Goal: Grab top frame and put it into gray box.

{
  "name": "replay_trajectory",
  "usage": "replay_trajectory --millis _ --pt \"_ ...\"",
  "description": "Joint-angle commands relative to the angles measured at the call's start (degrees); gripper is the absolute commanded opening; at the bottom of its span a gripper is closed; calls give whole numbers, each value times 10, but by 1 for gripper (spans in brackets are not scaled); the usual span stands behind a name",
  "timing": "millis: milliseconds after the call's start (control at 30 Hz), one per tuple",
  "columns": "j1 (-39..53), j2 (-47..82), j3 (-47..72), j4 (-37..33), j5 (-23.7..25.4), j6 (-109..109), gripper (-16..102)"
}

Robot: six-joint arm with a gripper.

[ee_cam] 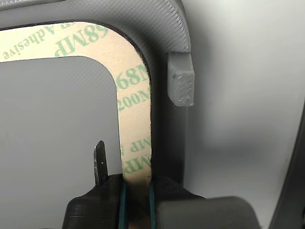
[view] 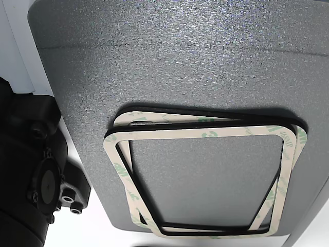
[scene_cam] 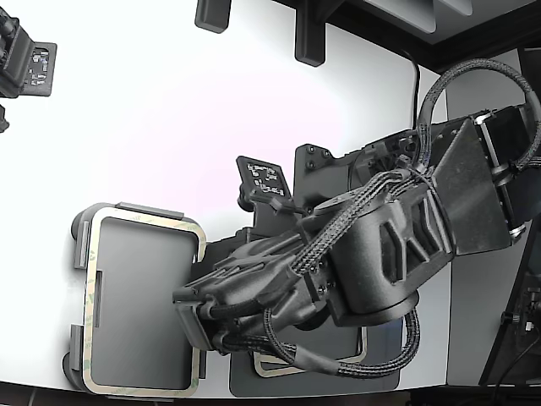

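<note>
So the gripper (ee_cam: 136,183) is pinched shut on one side of the top frame (ee_cam: 133,109), and that frame already looks seated inside the gray box (ee_cam: 164,28), stretching straight out ahead of the fingertips and curving round the box's inner corner. In the exterior view you can see the frame (scene_cam: 144,224) tracing the rim of the box (scene_cam: 82,254) just beyond the tool. A raised tab (ee_cam: 181,78) sits just off to the side of the held strip, outside the wall. The risk now, I'd say, is the release: printed backing says adhesive, so if the strip clings to a pad it could lift back out or buckle when the arm backs away. The leftover frames (view: 200,180) sit stacked and skewed on the dark mat (view: 180,56), behind the arm.
</note>
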Motion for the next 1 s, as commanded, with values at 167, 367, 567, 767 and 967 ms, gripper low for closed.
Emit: replay_trajectory --millis 167,367,567,767,967 --pt "-11 9 -10 6 -3 -5 -13" --pt "-11 7 -8 6 -3 -9 -13" --pt "-13 5 -5 6 -3 -8 -13" --pt "-14 1 -4 5 -4 -10 -13" --pt "-15 -5 -8 4 -3 -9 -13"
